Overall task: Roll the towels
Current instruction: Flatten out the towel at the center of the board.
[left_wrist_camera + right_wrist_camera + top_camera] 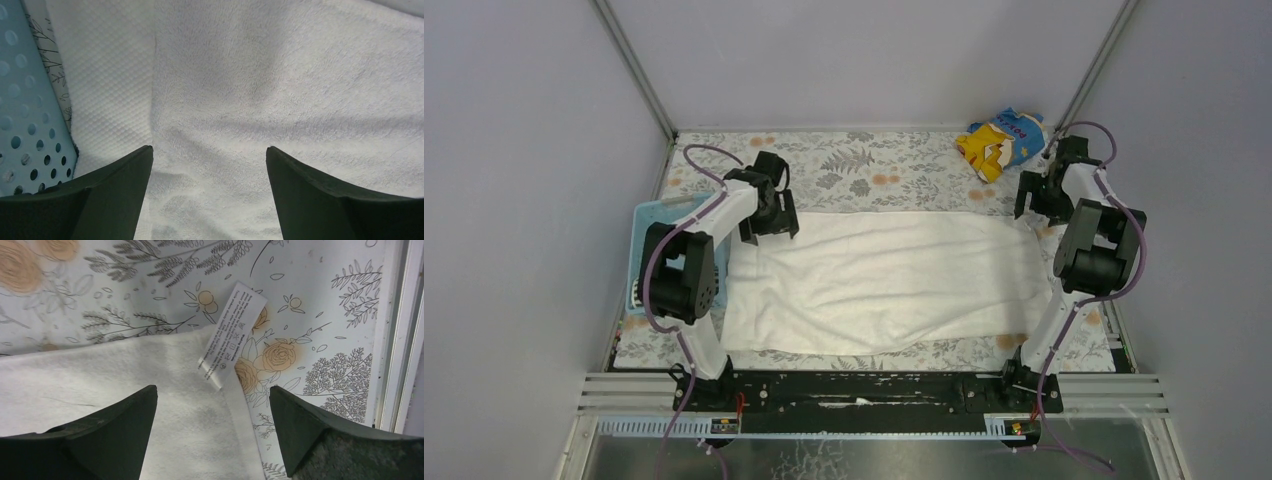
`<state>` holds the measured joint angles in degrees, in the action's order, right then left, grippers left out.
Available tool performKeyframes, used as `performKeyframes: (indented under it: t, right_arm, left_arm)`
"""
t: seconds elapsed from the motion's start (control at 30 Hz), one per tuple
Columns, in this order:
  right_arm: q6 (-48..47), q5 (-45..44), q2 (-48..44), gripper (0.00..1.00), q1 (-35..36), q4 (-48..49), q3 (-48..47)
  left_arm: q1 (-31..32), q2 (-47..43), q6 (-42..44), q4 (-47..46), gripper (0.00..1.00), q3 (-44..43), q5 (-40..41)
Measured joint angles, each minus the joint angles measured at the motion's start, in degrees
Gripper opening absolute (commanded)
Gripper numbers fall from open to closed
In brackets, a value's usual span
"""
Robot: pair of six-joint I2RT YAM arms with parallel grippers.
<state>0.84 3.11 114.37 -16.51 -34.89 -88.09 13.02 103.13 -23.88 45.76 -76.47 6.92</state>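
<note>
— Left pincer (210, 148), how does it stand?
— Wide, gripping nothing, right above the white towel (884, 280). The terry pile is softly rumpled below its tips, and a blue perforated basket (25, 125) sits to its left.
— Right pincer (214, 388)?
— Wide too and empty, over the towel's hemmed corner. A care label (232, 335) sticks out just ahead, across the floral tabletop (75, 290).

**Where everything sits right now**

Big towel (884, 280) is spread flat across the middle of the table (864, 160), long side running left to right. Basket (646, 215) sits just beside its left end, at the table's left edge. Small cloth (1002, 140) is in the far right corner, apart from the towel. Left gripper (769, 222) is over the towel's far left corner, right gripper (1034, 205) over the far right one, where the label (232, 335) pokes out onto the table
</note>
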Motion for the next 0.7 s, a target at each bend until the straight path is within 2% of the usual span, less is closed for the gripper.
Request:
performKeyframes:
  t: [0.47, 0.7]
  right_arm:
    - [-3.5, -5.6, 4.9, 0.88, 0.0, 2.2, -0.6]
    - [-3.5, -6.1, 6.8, 0.9, -0.1, 3.1, -1.4]
  left_arm:
    - [0.0, 8.7, 0.2, 0.0, 0.84, 0.0, -2.1]
    - [0.0, 9.2, 0.4, 0.1, 0.84, -0.5, -2.4]
